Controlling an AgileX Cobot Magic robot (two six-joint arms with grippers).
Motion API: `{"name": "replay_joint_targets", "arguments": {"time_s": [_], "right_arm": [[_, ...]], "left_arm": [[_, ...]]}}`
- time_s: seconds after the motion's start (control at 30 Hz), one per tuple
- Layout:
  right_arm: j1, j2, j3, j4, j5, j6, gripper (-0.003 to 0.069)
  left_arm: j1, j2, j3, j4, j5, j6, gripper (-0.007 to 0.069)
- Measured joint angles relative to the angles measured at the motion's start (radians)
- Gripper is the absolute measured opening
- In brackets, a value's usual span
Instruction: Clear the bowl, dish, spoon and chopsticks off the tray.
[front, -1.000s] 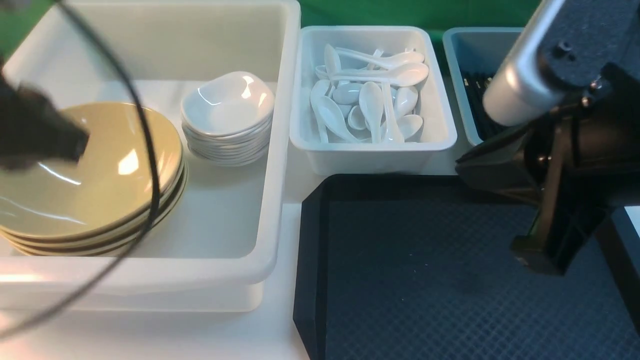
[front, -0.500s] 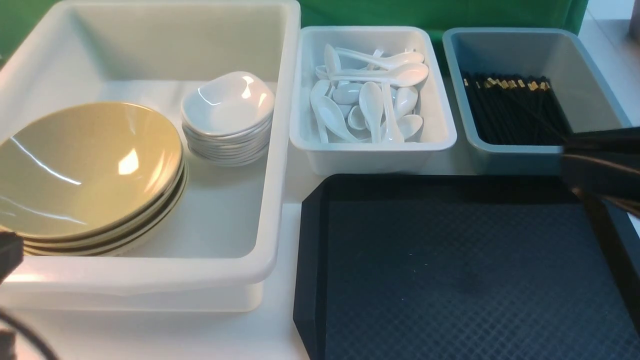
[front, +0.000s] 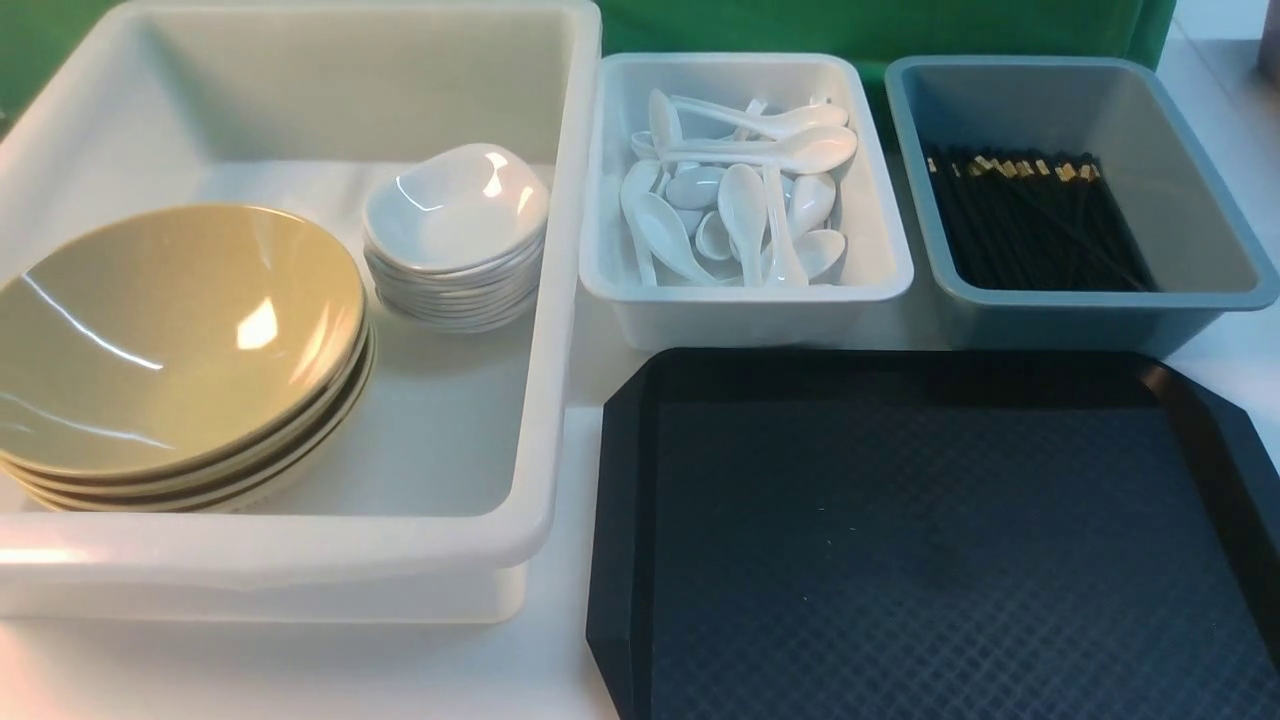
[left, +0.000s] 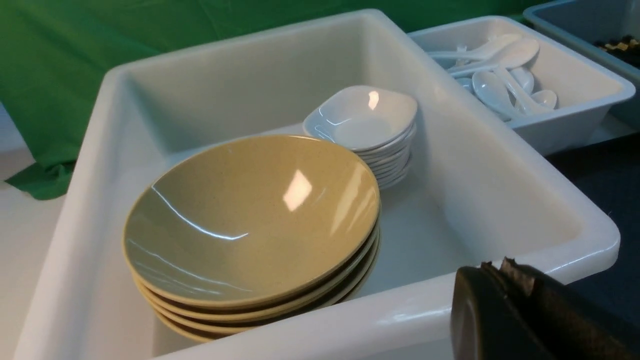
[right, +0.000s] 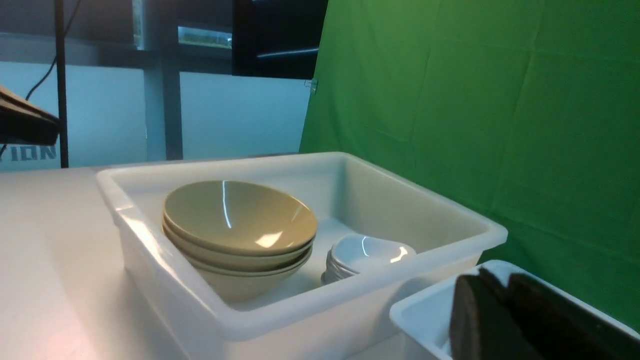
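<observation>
The tray (front: 620, 500) is seen bare across its whole diamond-textured surface, so no task item is left lying toward either set of fingers, and the clearing is judged complete. The bowl (front: 170, 330) is found on top of a stack at the left of the white tub (front: 560, 300), with the dish (front: 455, 205) crowning a smaller stack just to its right and farther back. The spoon (front: 740, 200) is counted among the pile in the small white bin (front: 750, 310), directly beyond the tray. The chopsticks (front: 1030, 220) are laid in the grey-blue bin (front: 1180, 190) at the far right, their long axis running near to far and the gold bands at the far end. Neither arm is seen in the front view. The left fingers (left: 495, 265) are pressed together on nothing, just outside the tub's near right corner. The right fingers (right: 495, 276) are drawn narrow, nothing seen between them, close to the rim of a white bin. Any retreat is judged unobstructed over the bench (front: 300, 670).
</observation>
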Motion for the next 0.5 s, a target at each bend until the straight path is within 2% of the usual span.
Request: {"name": "replay_joint_targets", "arguments": {"time_s": [0.5], "right_arm": [[0.000,0.000,0.002,0.001,-0.002,-0.001,0.0118]], "left_arm": [[0.000,-0.003,0.000,0.000,0.003,-0.003,-0.0010]]}}
